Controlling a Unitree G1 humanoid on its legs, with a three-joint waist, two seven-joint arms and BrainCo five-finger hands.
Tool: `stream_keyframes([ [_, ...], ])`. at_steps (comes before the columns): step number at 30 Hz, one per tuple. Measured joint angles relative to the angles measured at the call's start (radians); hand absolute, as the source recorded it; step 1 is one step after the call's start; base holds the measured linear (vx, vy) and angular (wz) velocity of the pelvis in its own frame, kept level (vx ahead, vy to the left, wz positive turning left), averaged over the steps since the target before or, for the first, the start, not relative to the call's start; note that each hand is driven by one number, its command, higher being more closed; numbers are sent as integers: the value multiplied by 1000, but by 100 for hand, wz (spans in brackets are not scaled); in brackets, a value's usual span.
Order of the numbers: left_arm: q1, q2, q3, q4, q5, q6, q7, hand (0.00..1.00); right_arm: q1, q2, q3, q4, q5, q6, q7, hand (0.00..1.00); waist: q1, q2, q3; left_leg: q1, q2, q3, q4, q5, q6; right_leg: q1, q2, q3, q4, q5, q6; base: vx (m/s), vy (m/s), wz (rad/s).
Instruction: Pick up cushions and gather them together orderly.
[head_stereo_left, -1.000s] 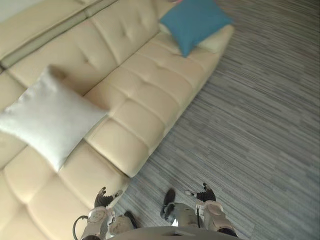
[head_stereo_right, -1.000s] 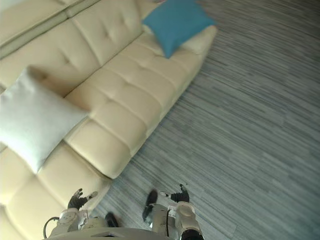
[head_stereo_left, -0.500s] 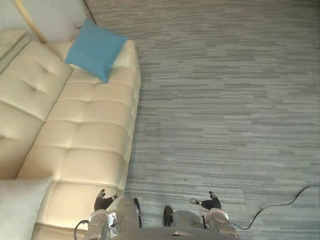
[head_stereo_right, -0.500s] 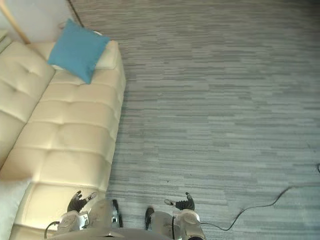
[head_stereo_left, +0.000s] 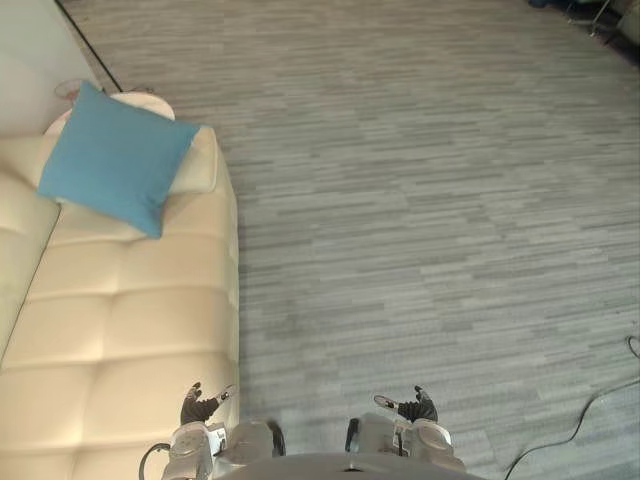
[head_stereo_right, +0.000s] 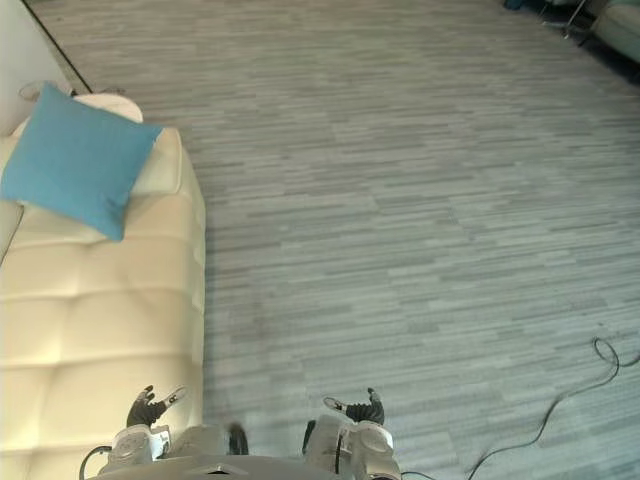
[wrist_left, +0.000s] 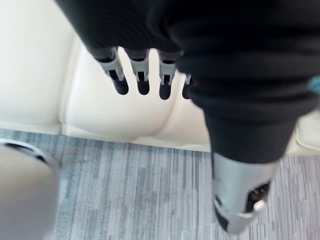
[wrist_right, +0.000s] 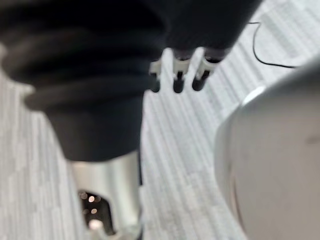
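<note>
A blue cushion (head_stereo_left: 115, 158) leans on the cream armrest (head_stereo_left: 195, 160) at the far end of the cream sofa (head_stereo_left: 120, 330), by the wall. My left hand (head_stereo_left: 199, 407) hangs low at the sofa's near front corner, fingers (wrist_left: 141, 80) relaxed and holding nothing, with the sofa seat showing past them. My right hand (head_stereo_left: 413, 408) hangs low over the carpet, fingers (wrist_right: 179, 75) straight and empty. Both hands are far from the cushion.
Grey striped carpet (head_stereo_left: 430, 200) spreads wide to the right of the sofa. A black cable (head_stereo_right: 560, 400) lies on the carpet at the lower right. A white wall (head_stereo_left: 30, 60) stands behind the sofa's end.
The camera has swung right: the white cushion has left the picture, the blue cushion now sits at the upper left, and more carpet shows. Both hands stay low and empty.
</note>
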Motion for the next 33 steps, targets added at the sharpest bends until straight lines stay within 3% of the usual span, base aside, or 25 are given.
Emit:
stream_keyframes([
  [3, -22, -2, -3, 15, 0, 2, 2, 0, -21, -10, -3, 4, 0, -1, 0, 0, -9, 2, 8, 75, 17, 1, -58, -21, -22, -73, 9, -46, -242, 11, -6, 450, -69, 1],
  [4, -42, 1, -13, 47, 1, 3, 3, 0, -34, -27, -2, 14, 0, 3, -1, 0, -25, 13, 16, 129, 36, -7, -106, -18, -30, -79, 45, -38, -530, 100, 5, 559, -148, 27],
  [5, -46, 4, -18, 55, 1, 2, 4, 0, -36, -30, -3, 16, 0, 3, -1, 0, -31, 11, 17, 144, 38, -14, -122, -15, -34, -77, 51, -23, -630, 143, 12, 712, -229, 56],
  [6, -49, 13, -19, 69, 2, 2, 4, 0, -34, -33, -5, 34, 0, 6, -2, 0, -44, -1, 24, 181, 33, -44, -150, -11, -42, -66, 55, 20, -788, 230, 30, 623, -263, 76],
  [7, -49, 27, -16, 91, 2, 2, 5, 0, -35, -36, -16, 49, 6, 5, -2, 0, -56, -14, 27, 229, 38, -102, -155, -24, -80, -55, 50, 80, -836, 358, 30, 640, -287, 74],
  [8, -50, 24, -13, 100, 3, 2, 5, 0, -39, -42, -18, 51, 3, 7, -1, 0, -60, -9, 25, 239, 52, -124, -144, -28, -86, -54, 56, 87, -800, 393, 25, 629, -305, 71],
  [9, -55, 12, -11, 110, 11, 2, 5, 0, -45, -50, -23, 50, 1, 8, -1, 0, -63, 16, 28, 235, 74, -164, -95, -25, -82, -73, 64, 80, -692, 385, 8, 634, -299, 59],
  [10, -55, -18, 17, 111, 21, 0, 6, 0, -55, -71, -36, 48, -1, 4, -2, 0, -56, 60, 33, 196, 122, -207, 42, 5, -90, -73, 77, 35, -579, 290, -33, 623, -293, 56],
  [11, -55, -26, 35, 112, 20, 0, 7, 0, -61, -74, -37, 49, 0, 3, -1, 0, -53, 69, 37, 165, 132, -220, 129, 32, -97, -62, 84, 27, -553, 256, -42, 622, -307, 49],
  [13, -43, -56, 100, 113, 17, 3, 11, 0, -61, -72, -30, 46, 2, 7, -3, 0, -45, 89, 53, 8, 187, -246, 487, 253, -99, 23, 97, -3, -532, 176, -64, 562, -229, 27],
  [14, -32, -67, 116, 84, -1, 2, 12, 0, -61, -71, -26, 48, 4, 7, -4, 0, -23, 104, 57, -97, 244, -214, 714, 230, -95, 97, 128, -16, -559, 148, -81, 715, -181, -19],
  [15, -38, -65, 118, 61, -7, 1, 13, 0, -64, -61, -18, 49, 10, 7, -5, 0, 6, 99, 61, -179, 264, -156, 848, 170, -90, 190, 141, -14, -609, 137, -95, 699, -162, -28],
  [18, -38, -66, 116, 27, -22, -4, 14, 0, -59, -45, -9, 48, 19, 6, -9, 0, 23, 80, 65, -311, 225, -58, 739, 93, -71, 371, 126, -23, -773, 131, -72, 602, -47, -2],
  [20, -38, -66, 114, 16, -24, -9, 17, 0, -61, -45, -10, 49, 19, 7, -9, 0, 26, 80, 65, -363, 195, -8, 549, 77, -64, 439, 114, -45, -836, 120, -45, 497, 72, 25],
  [21, -38, -66, 111, 11, -25, -10, 20, 0, -50, -47, -10, 49, 19, 8, -10, 0, 26, 78, 65, -381, 166, 57, 350, 86, -62, 491, 98, -74, -873, 106, -20, 559, 155, 58],
  [22, -38, -68, 107, 11, -25, -10, 24, 0, -41, -47, -30, 49, 19, 8, -10, 0, 26, 78, 64, -376, 126, 107, 137, 144, -70, 538, 88, -102, -899, 93, 3, 577, 175, 61],
  [23, -37, -69, 105, 14, -25, -9, 26, 0, -37, -49, -40, 50, 19, 8, -12, 0, 28, 81, 59, -363, 107, 120, 43, 190, -64, 553, 90, -107, -910, 83, 16, 711, 214, 49],
  [24, -44, -64, 109, 23, -38, -11, 31, 0, -38, -49, -49, 82, 20, 9, -14, 0, 49, 52, 47, -348, 50, 121, -3, 290, 33, 588, 63, -97, -932, 64, 31, 465, 137, 36],
  [25, -43, -55, 110, 26, -39, -11, 32, 0, -45, -45, -46, 95, 20, 9, -12, 0, 47, 34, 39, -352, 31, 114, -2, 273, 46, 589, 51, -95, -937, 77, 14, 687, 219, 50],
  [26, -43, -43, 130, 25, -42, -14, 32, 0, -49, -34, -46, 94, 19, 9, -12, 0, 50, 12, 31, -360, 11, 103, 43, 236, 70, 600, 34, -86, -920, 105, 9, 471, 165, 48],
  [28, -43, -37, 154, 41, -51, -17, 50, 0, -49, -28, -46, 103, 19, 8, -11, 0, 68, 0, 22, -335, 7, 100, 127, 142, 80, 572, 8, -22, -752, 115, 27, 641, 235, 29],
  [30, -42, -28, 156, 68, -51, -13, 56, 0, -56, -30, -45, 124, 18, 6, -10, 0, 62, -2, 20, -284, -7, 75, 140, 88, 81, 506, -22, 21, -503, 170, 98, 534, 195, 36],
  [31, -42, -7, 147, 92, -51, -3, 61, 0, -53, -28, -38, 128, 16, 8, -10, 0, 43, -11, 19, -238, -32, 38, 139, 63, 84, 414, -34, 76, -245, 202, 143, 496, 97, 79],
  [32, -41, -2, 147, 101, -52, 7, 65, 0, -41, -31, -28, 122, 14, 8, -9, 0, 30, -14, 20, -192, -52, 6, 133, 48, 91, 339, -39, 100, -63, 183, 128, 474, 62, 86],
  [33, -39, -1, 149, 104, -52, 12, 68, 0, -37, -31, -28, 120, 12, 8, -9, 0, 25, -14, 20, -170, -59, -10, 123, 44, 95, 313, -39, 99, -7, 167, 116, 423, 10, 85],
])
